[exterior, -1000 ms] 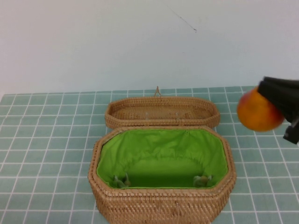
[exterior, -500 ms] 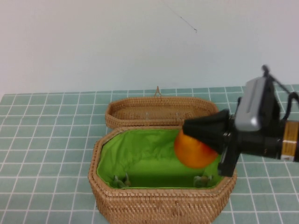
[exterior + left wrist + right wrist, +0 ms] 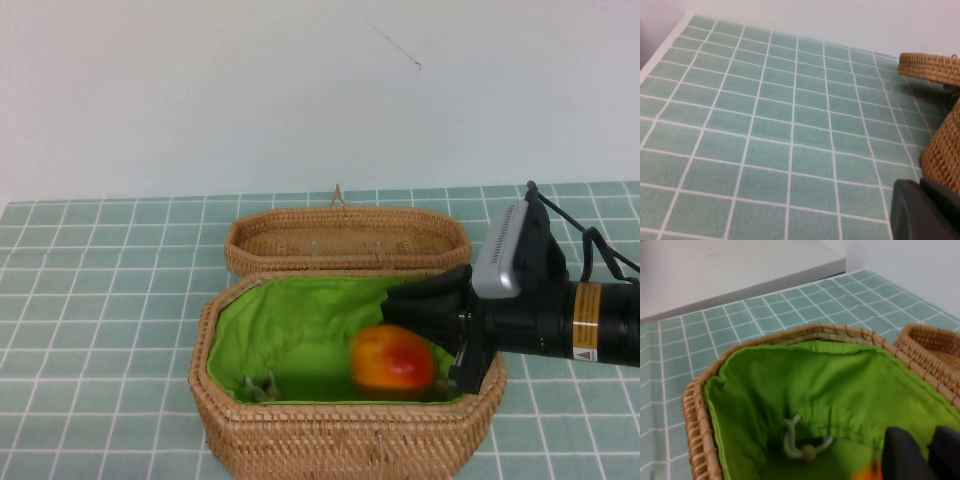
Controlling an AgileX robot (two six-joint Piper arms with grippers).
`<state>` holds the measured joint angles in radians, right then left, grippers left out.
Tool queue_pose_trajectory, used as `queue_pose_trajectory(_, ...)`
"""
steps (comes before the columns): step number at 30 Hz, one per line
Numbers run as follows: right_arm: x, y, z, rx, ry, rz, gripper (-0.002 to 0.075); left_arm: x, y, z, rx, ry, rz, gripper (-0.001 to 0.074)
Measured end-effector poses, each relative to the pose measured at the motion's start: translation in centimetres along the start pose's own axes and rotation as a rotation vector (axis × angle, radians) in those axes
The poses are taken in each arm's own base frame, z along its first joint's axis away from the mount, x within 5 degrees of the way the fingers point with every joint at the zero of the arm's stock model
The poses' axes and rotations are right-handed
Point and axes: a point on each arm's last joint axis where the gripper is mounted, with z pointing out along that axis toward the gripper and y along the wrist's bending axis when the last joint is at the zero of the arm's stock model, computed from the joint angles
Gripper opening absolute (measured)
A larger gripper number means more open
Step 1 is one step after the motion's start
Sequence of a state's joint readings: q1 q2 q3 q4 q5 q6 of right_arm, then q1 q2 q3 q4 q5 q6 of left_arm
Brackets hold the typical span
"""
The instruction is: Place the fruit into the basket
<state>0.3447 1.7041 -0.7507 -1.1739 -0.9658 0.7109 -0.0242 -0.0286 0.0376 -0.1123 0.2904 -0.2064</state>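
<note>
The fruit, orange-yellow with a red blush, lies inside the basket on the green lining, right of centre, blurred as if moving. My right gripper hovers over the basket's right end, just above and right of the fruit, open and empty. In the right wrist view its two dark fingers stand apart over the lining, with a sliver of the fruit beside them. My left gripper is out of the high view; it sits low by the basket's outer wall, jaws together.
The basket's wicker lid lies open flat behind it, also in the left wrist view. Drawstring cords with a bead lie on the lining. Green tiled tabletop surrounds the basket; a white wall stands behind.
My right gripper carried the fruit from the right edge to over the basket and let go of it; the fruit dropped from the jaws onto the lining.
</note>
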Motion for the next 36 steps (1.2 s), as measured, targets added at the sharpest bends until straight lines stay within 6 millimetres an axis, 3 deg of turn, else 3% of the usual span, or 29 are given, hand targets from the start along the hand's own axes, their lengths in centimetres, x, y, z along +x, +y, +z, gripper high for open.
queue_pose_trajectory(7,-0.6,0.1,-0.3,0.022,0.004,0.008,0.0208,0.0,0.0,0.0,0.000,0.000,0.000,0.0000)
queue_pose_trajectory(11,-3.9,0.8,-2.1,0.073,-0.059,-0.075,0.0126,0.0,0.0,0.0,-0.001,0.003,0.000,0.0000)
queue_pose_trajectory(14,-7.4,1.5,-5.1,0.185,-0.115,-0.177,-0.0004,0.0,0.0,0.0,-0.001,0.003,0.000,0.0000)
queue_pose_trajectory(19,-12.9,4.0,-12.1,0.489,-0.187,-0.361,-0.0003,0.0,0.0,0.0,-0.001,0.005,0.000,0.0000)
queue_pose_trajectory(22,-14.4,6.3,-15.4,0.649,-0.191,-0.402,-0.0003,0.0,0.0,0.0,-0.001,0.005,0.000,0.0000)
queue_pose_trajectory(24,-13.6,7.1,-16.8,0.743,-0.143,-0.385,-0.0003,0.0,0.0,0.0,-0.001,0.005,0.000,0.0000)
queue_pose_trajectory(27,-10.5,7.8,-17.9,0.836,-0.072,-0.289,-0.0003,0.1,0.0,0.0,-0.002,0.007,0.000,0.0000)
queue_pose_trajectory(30,-7.7,8.8,-18.1,0.845,-0.036,-0.240,-0.0003,0.1,0.0,0.0,-0.002,0.007,0.000,0.0000)
queue_pose_trajectory(36,-4.0,9.3,-17.7,0.822,0.040,-0.197,-0.0003,0.1,0.0,0.0,-0.002,0.007,0.000,0.0001)
